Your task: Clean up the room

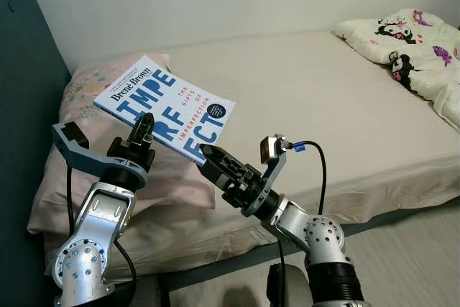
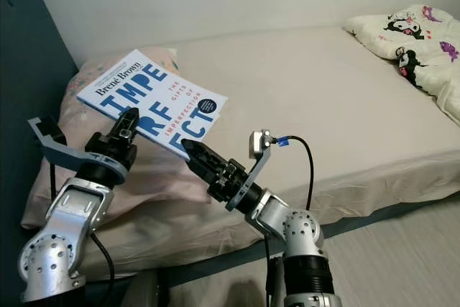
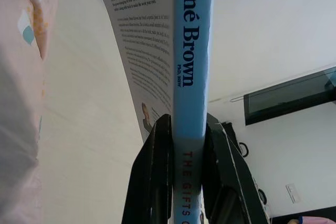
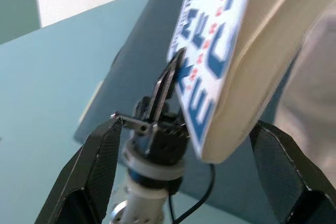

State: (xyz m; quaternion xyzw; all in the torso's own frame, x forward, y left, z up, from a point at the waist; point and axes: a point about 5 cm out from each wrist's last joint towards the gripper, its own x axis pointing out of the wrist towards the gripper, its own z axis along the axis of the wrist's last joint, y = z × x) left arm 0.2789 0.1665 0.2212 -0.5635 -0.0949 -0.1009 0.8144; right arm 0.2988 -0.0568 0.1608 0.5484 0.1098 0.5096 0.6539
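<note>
A white and blue paperback book [image 1: 167, 104] by Brené Brown hangs tilted above the pink pillow [image 1: 86, 170] at the head of the bed. My left gripper [image 1: 146, 121] is shut on the book's spine [image 3: 192, 56], one black finger [image 3: 152, 171] on each side. My right gripper [image 1: 206, 152] is open at the book's lower corner. In the right wrist view that corner [image 4: 231, 108] sits between the wide-apart fingers [image 4: 97, 156] without touching either one.
The beige mattress [image 1: 323, 84] stretches to the right. A cream blanket with cartoon prints [image 1: 417, 41] is bunched at its far right end. A dark teal wall [image 1: 21, 106] stands at the left, and light floor [image 1: 410, 264] shows at lower right.
</note>
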